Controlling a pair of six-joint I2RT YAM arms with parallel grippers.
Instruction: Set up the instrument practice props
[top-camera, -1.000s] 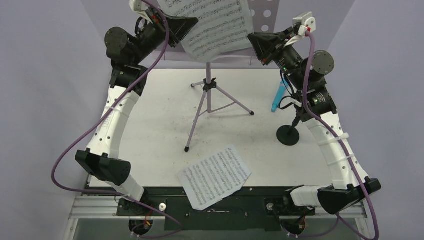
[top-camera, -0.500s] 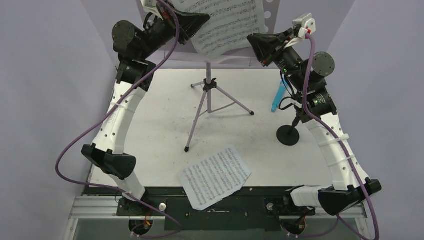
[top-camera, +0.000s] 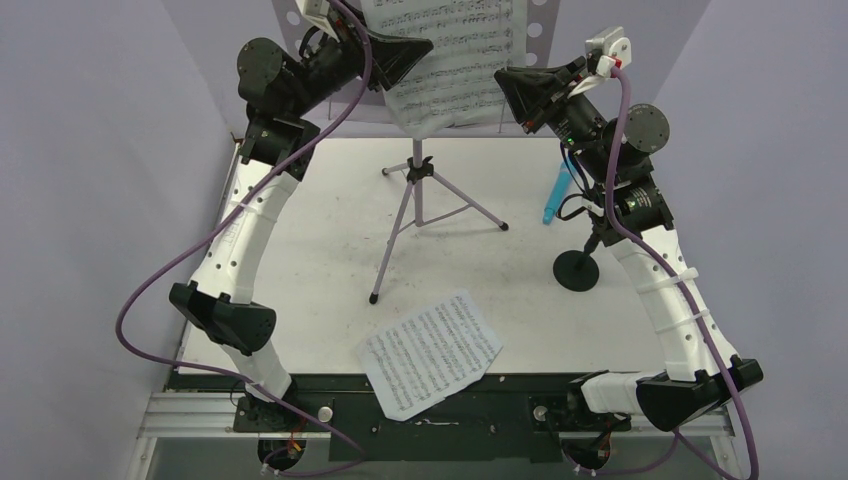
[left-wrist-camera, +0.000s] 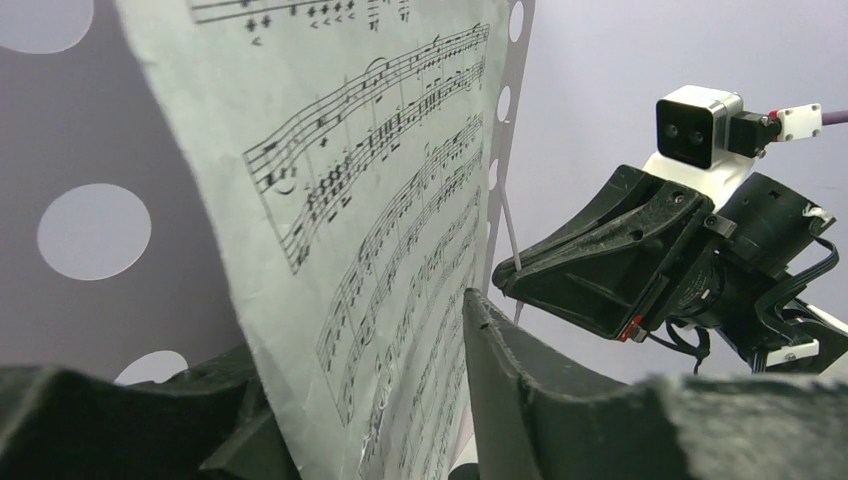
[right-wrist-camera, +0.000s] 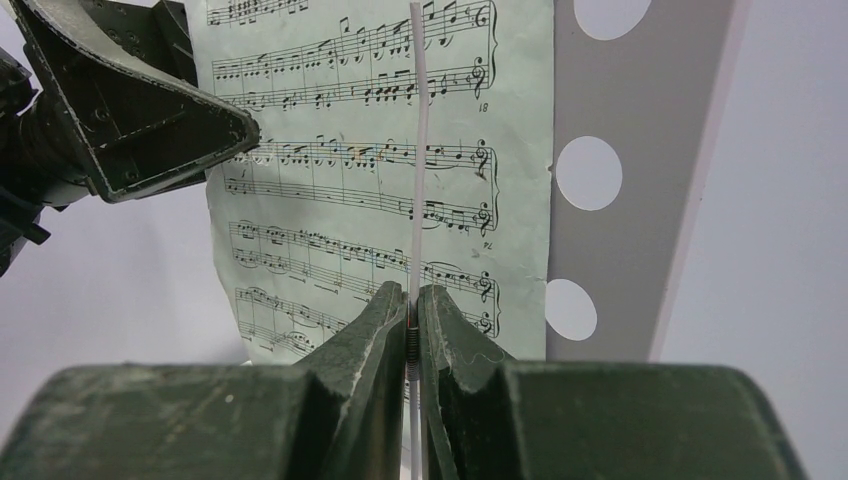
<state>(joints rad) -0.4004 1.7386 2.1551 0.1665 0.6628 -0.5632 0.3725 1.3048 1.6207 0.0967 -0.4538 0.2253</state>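
Note:
The lilac music stand stands at the table's back, its perforated desk up top. One sheet-music page leans on the desk. My left gripper is open, the page's left edge between its parted jaws, and a gap shows beside the right finger. My right gripper is shut on the stand's thin white page-holder wire, pulled out in front of the page. A second page lies at the near edge. The turquoise microphone and black mic stand sit at the right.
The stand's tripod legs spread across the middle of the table. Lilac walls close in the back and sides. The right arm's forearm passes over the mic stand and microphone.
The left gripper carried the page right, straightening it against the desk, then its jaws parted. The right gripper stayed shut on the wire.

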